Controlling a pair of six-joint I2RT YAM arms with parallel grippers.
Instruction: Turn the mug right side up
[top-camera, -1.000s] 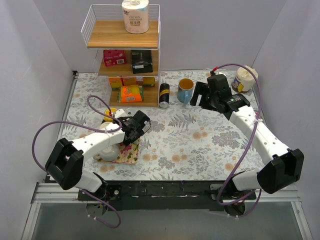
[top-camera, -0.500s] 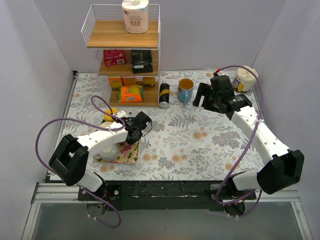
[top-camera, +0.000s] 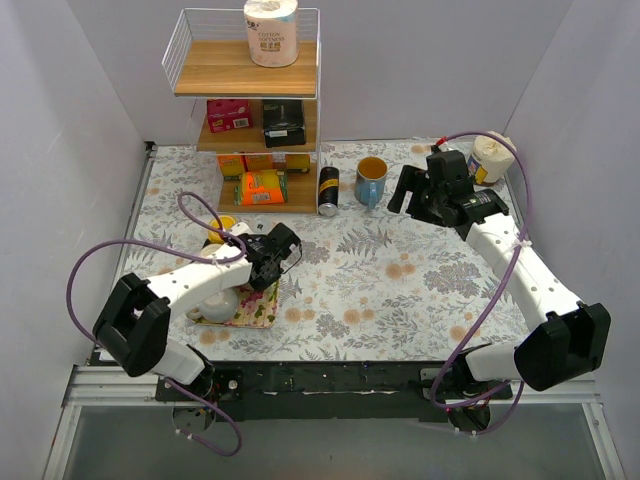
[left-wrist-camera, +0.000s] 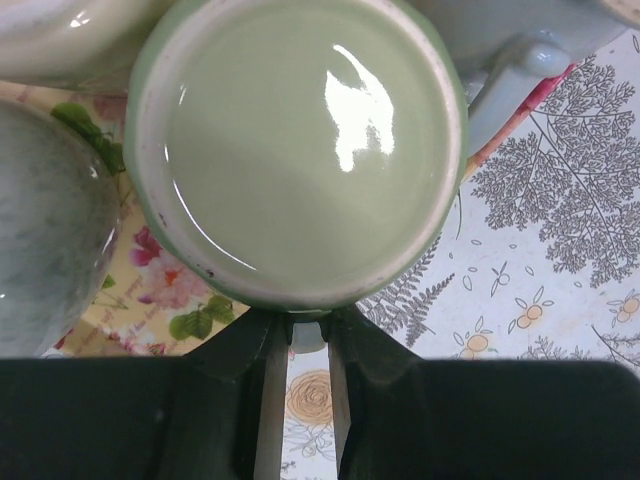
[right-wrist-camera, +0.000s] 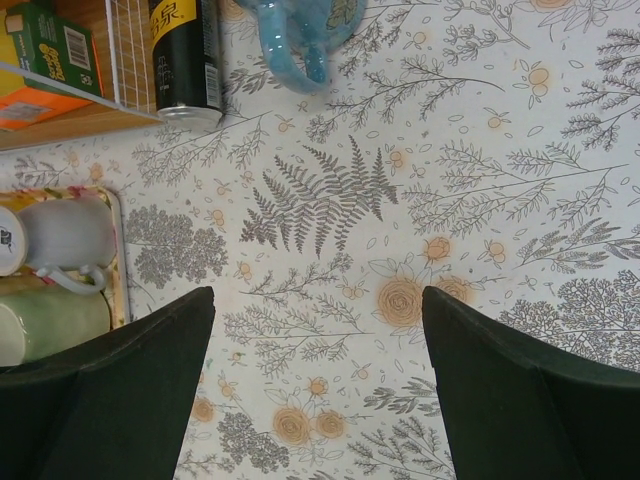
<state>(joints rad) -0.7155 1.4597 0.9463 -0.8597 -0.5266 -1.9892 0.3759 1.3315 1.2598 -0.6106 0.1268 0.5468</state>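
Observation:
A green mug (left-wrist-camera: 300, 150) stands upside down on the floral tray (left-wrist-camera: 160, 290), its glossy base facing the left wrist camera. My left gripper (left-wrist-camera: 308, 340) is shut on the mug's handle at its near side. In the top view the left gripper (top-camera: 272, 255) sits at the tray's (top-camera: 250, 312) right edge and covers the mug. The right wrist view shows the green mug (right-wrist-camera: 50, 325) at the far left. My right gripper (top-camera: 405, 190) is open and empty, held above the table right of a blue mug (top-camera: 371, 180).
A white mug (right-wrist-camera: 65, 235) and other pale cups (left-wrist-camera: 520, 40) crowd the tray beside the green mug. A black can (top-camera: 328, 190) stands left of the blue mug. A wire shelf (top-camera: 250, 110) with boxes is at the back left, and a white jar (top-camera: 490, 158) at the back right.
My right gripper has drifted slightly right and back. My left gripper has shifted only a little at the tray's edge, and has closed.

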